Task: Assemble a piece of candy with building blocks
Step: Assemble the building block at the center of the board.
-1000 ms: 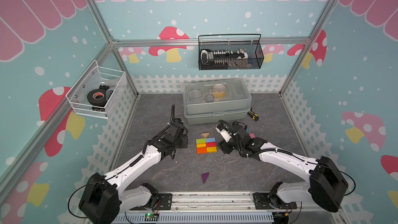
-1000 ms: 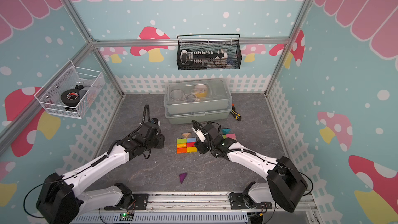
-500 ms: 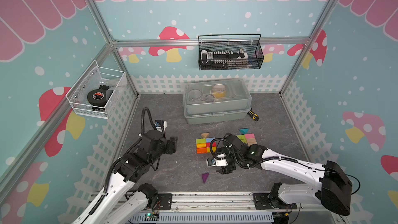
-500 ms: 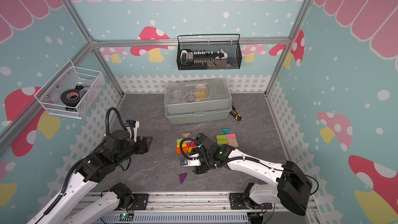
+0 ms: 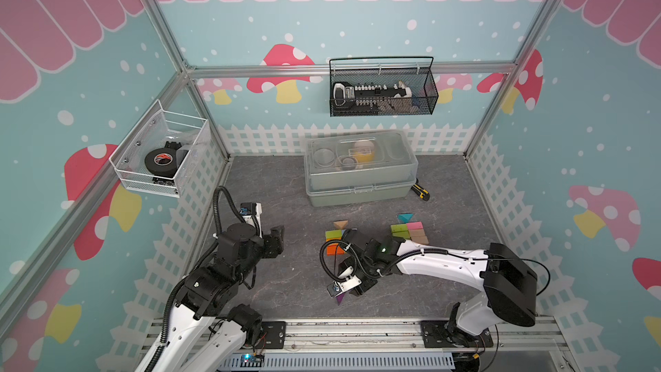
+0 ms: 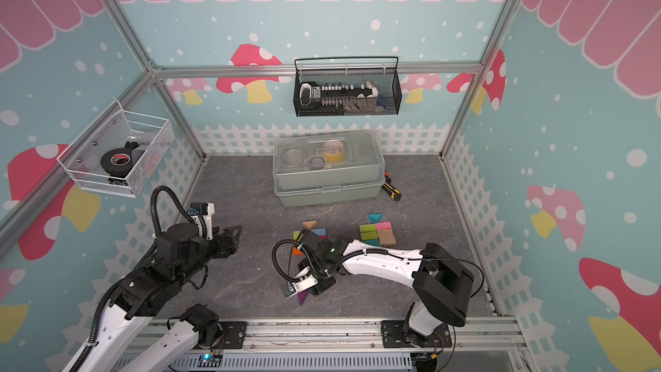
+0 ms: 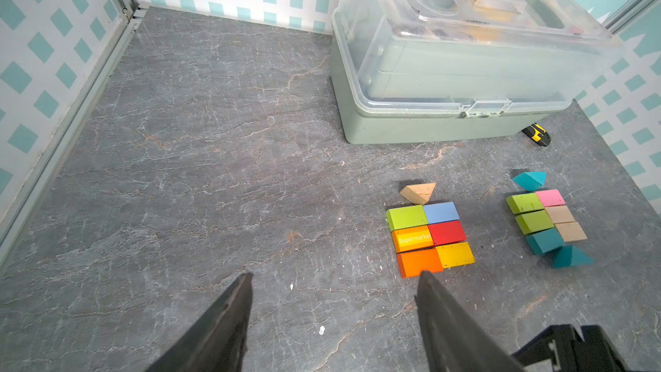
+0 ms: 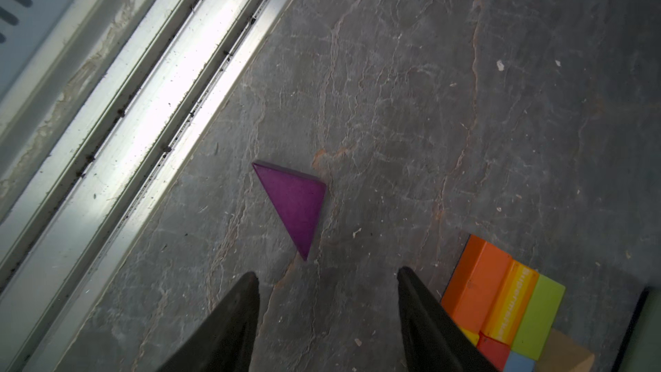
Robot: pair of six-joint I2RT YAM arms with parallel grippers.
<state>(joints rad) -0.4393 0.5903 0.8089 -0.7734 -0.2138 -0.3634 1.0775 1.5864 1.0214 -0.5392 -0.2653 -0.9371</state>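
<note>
A: What do we get from both top views?

B: We see the left claw (image 5: 277,239) hanging above the bare grey stone-patterned worktop (image 5: 286,187), well apart from the small painted wooden building blocks (image 5: 332,236). The right claw (image 5: 347,293) points down near the front, right above a flat purple triangular block (image 5: 339,300) that lies alone near the aluminium rail (image 5: 357,329). From up here we cannot tell how its fingers stand.

A: And our left wrist view?

B: There the left claw (image 7: 334,279) is released: fingers spread, nothing between them. Ahead we see a rectangle of six bars (image 7: 427,236), green, blue, orange, red, orange and yellow, with a tan triangular prism (image 7: 418,192) at its far edge, toward a translucent lidded plastic box (image 7: 465,66). Beside the rectangle, apart from it, a second cluster (image 7: 545,220) of green, pink, tan and teal bars carries a teal prism at each end.

A: The right wrist view?

B: Our right claw (image 8: 327,277) is released too and grips nothing. The purple block lies flat on the worktop just past the fingertips, not between them, with the rail close beyond it. The rectangle's orange end shows behind one finger.
</note>
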